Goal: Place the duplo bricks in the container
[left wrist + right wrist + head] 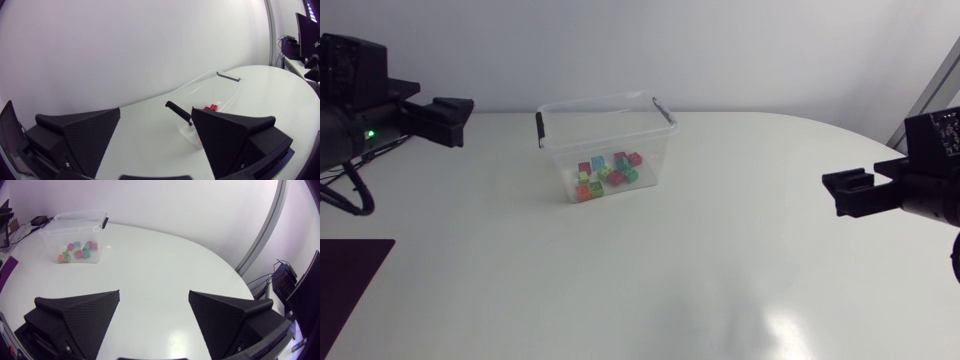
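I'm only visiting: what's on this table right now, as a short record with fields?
container: clear box with black handles, upright on the table
bricks: coloured duplo, the visible ones inside the container
left tool: open, empty, away from the container
right tool: open, empty, away from the container
table: white, rounded

1. Ahead of my right gripper (154,315), its fingers spread wide, bare table (165,265) runs up to the container (65,232) — well apart.
2. Ahead of my left gripper (155,135), also spread, the container's wall and black handle (178,113) stand well apart.
3. The container's open top gives entry from above.
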Tool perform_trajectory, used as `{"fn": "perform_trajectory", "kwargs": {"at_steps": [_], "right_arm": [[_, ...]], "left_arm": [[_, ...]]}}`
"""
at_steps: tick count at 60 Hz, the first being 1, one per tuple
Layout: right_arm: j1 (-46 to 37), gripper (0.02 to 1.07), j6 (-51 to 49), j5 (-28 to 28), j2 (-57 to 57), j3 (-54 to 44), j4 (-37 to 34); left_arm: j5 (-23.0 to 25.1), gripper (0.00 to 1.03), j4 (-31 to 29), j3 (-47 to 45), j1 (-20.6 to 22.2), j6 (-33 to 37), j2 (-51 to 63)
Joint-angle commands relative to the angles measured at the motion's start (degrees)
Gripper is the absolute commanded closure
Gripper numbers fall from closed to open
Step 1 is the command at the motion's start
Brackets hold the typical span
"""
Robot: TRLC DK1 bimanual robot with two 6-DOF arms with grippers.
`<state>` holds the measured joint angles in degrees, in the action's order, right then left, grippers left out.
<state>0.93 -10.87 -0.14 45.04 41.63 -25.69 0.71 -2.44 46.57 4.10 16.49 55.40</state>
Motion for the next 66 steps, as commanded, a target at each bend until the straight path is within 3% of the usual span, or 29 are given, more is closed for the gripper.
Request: {"fn": "perform_trajectory", "kwargs": {"at_steps": [1, 36, 66], "right_arm": [[-1.2, 0.07, -1.8, 0.1, -1.9, -2.8, 1.6], [-4.0, 0.07, -5.6, 2.4, -15.0, -12.9, 5.7], [-2.7, 0.07, 1.6, 1.3, -30.1, -27.3, 15.5]], "left_arm": [[-0.6, 0.04, 1.4, -4.6, -1.5, -0.2, -4.6], [-0.6, 0.04, 2.4, -21.8, -7.8, 1.3, -30.3], [-0.7, 0.04, 2.2, -34.5, -6.1, -7.1, -43.7]]}}
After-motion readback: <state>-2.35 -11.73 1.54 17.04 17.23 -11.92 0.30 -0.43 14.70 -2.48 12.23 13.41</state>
